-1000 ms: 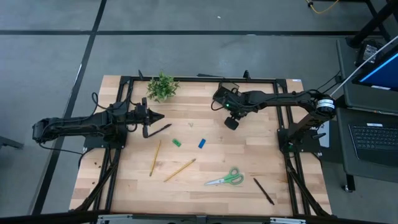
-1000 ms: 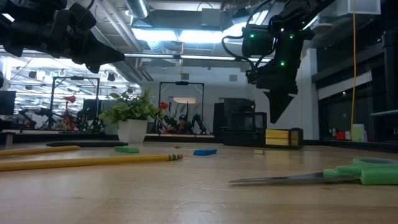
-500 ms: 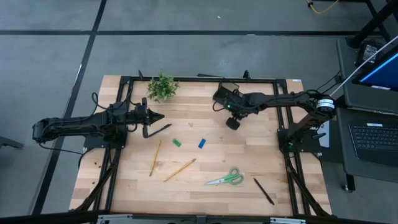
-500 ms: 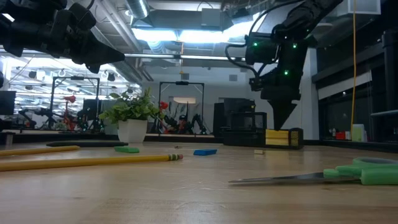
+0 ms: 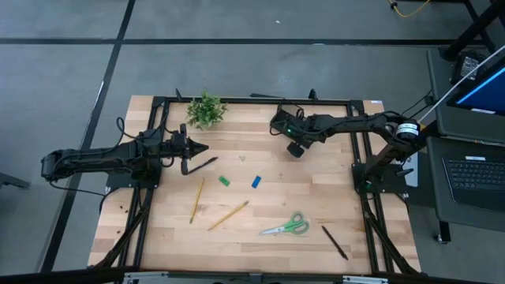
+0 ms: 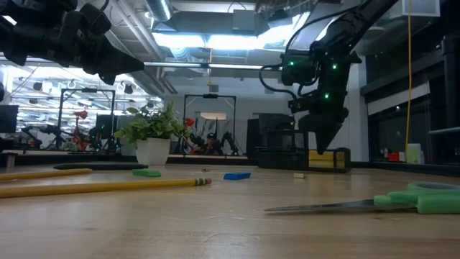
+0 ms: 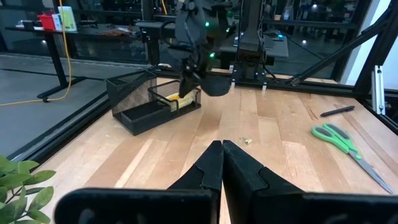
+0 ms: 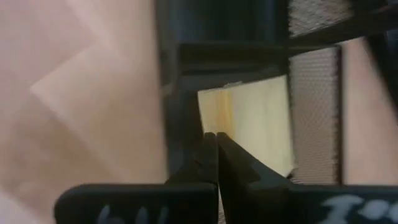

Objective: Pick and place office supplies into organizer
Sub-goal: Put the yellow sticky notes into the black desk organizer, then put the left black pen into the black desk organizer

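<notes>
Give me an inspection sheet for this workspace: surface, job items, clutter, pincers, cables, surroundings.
Surface: wooden table, bare grain.
Job's things: two pencils, green eraser, blue eraser, scissors and pen lie loose; second pen near left pincer; yellow notepad already in the organizer.
Clutter: potted plant.
Grippers: left pincer shut, empty, held above the table; right pincer shut, empty, over the organizer.
Cables: yellow cable on the floor.
Surroundings: laptop beside the table.

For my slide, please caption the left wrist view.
Right tool, shut, hangs over the organizer holding a yellow pad.
</notes>
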`<action>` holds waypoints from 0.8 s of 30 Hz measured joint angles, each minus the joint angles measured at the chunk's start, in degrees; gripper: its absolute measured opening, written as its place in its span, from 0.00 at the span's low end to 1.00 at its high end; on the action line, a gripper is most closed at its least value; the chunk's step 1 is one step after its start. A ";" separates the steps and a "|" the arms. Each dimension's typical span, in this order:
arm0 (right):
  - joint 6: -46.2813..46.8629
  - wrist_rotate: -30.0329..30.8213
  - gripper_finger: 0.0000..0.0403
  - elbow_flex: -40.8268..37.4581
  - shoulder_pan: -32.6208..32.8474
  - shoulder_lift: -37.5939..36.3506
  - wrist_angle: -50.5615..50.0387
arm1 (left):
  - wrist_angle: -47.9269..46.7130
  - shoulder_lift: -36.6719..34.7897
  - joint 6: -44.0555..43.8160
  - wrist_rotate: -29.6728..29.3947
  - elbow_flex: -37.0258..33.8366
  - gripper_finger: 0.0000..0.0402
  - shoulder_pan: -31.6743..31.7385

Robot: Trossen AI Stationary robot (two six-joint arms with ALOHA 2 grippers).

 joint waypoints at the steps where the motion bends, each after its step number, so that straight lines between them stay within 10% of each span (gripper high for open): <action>1: 0.01 0.17 0.00 0.00 0.00 -0.03 0.00 | -0.02 0.01 0.00 0.00 0.00 0.01 0.02; 13: -3.03 -8.57 0.00 1.27 0.63 -0.82 0.90 | -0.02 0.00 0.17 0.00 0.00 0.01 0.02; 24: -4.09 -5.82 0.00 4.10 4.54 -16.89 -2.57 | -0.46 -0.01 3.78 0.05 0.00 0.01 0.01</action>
